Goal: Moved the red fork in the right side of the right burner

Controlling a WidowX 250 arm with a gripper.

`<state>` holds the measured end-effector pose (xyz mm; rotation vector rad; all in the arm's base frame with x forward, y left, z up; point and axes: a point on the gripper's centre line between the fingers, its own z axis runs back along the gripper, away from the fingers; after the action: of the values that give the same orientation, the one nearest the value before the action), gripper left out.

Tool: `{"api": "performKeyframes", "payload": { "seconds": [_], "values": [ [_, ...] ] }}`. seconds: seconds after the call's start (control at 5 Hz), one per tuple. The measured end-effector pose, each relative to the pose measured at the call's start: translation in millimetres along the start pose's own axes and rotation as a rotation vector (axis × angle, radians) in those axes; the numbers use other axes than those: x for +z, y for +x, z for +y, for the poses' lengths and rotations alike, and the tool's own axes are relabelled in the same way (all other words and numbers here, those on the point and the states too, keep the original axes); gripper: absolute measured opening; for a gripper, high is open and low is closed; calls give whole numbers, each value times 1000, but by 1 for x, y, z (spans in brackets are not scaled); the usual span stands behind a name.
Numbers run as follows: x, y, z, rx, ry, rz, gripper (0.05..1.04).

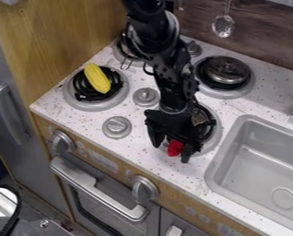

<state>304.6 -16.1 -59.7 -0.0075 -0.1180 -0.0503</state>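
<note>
jaws spread; my gripper (171, 152) hangs down over the right front burner (217, 133); red fork (175, 148) between my fingers, at burner's near edge, partly hidden; its heading and long axis I cannot tell

The black arm (167, 76) slants down from the far side, its gripper (171, 151) (fingers (155, 137) spread apart) pointing down at the near end.
</note>
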Motion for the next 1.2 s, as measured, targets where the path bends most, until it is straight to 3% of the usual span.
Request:
{"api": "performKeyframes", "payload": {
  "seconds": [0.2, 0.6, 0.8, 1.0, 1.2],
  "values": [
    [-6, 5, -3, -1, -4, 0, 969],
    [-6, 4, -1, -18, 7, 8, 464],
    [8, 10, 3, -22, 25, -17, 433],
    [35, 28, 21, 14, 54, -75, 433],
    [46, 42, 53, 97, 58, -120, 433]
  ]
}}
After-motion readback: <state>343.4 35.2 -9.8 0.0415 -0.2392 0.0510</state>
